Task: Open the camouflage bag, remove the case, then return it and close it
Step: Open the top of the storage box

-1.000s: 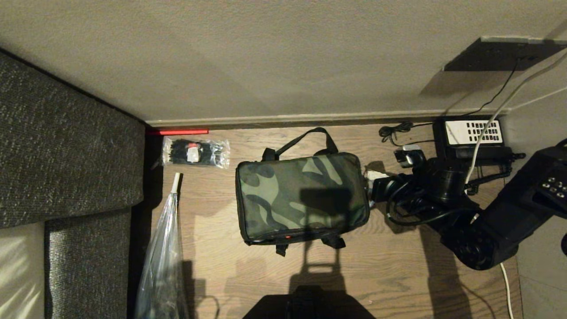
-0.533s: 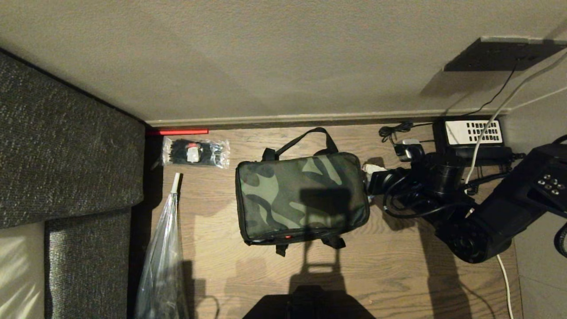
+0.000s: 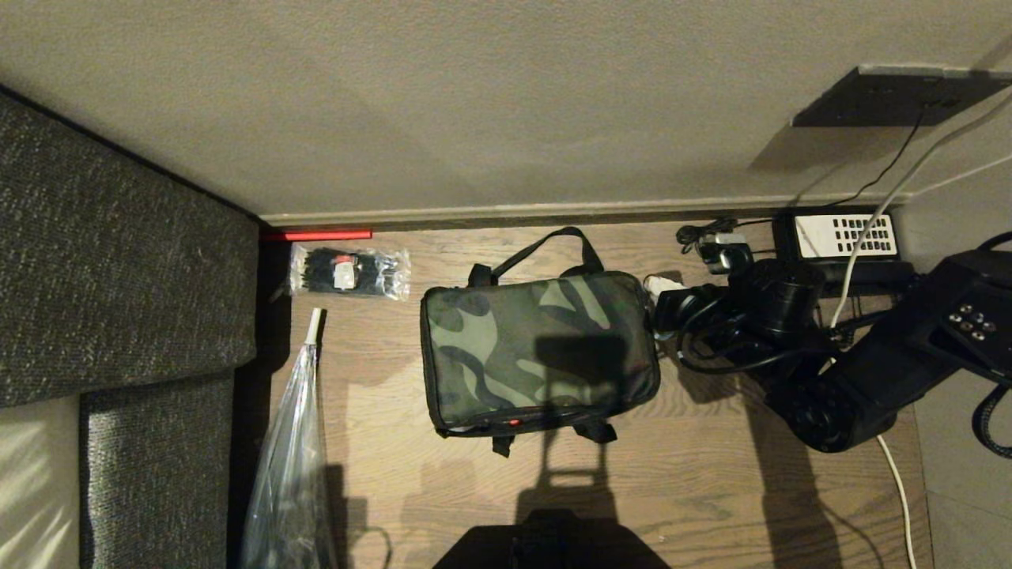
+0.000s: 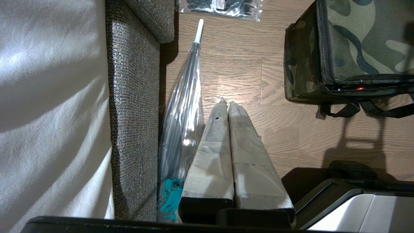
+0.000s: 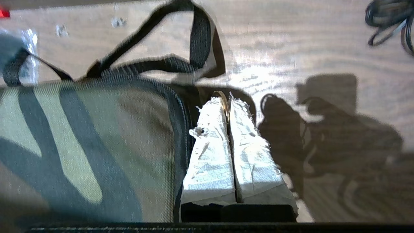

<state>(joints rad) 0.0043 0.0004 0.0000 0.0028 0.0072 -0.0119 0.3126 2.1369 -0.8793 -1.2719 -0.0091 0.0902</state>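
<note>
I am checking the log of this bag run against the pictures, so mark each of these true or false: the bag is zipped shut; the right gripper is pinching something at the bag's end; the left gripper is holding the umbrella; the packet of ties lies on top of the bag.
1. The camouflage bag is shut. True: no red lining shows.
2. The right gripper is pinching a small metal ring at the bag's end. True.
3. The left gripper holds the clear umbrella. False: it is shut on nothing, above the floor beside it.
4. The packet of black ties lies on the bag. False: it lies on the floor, apart from it.
</note>
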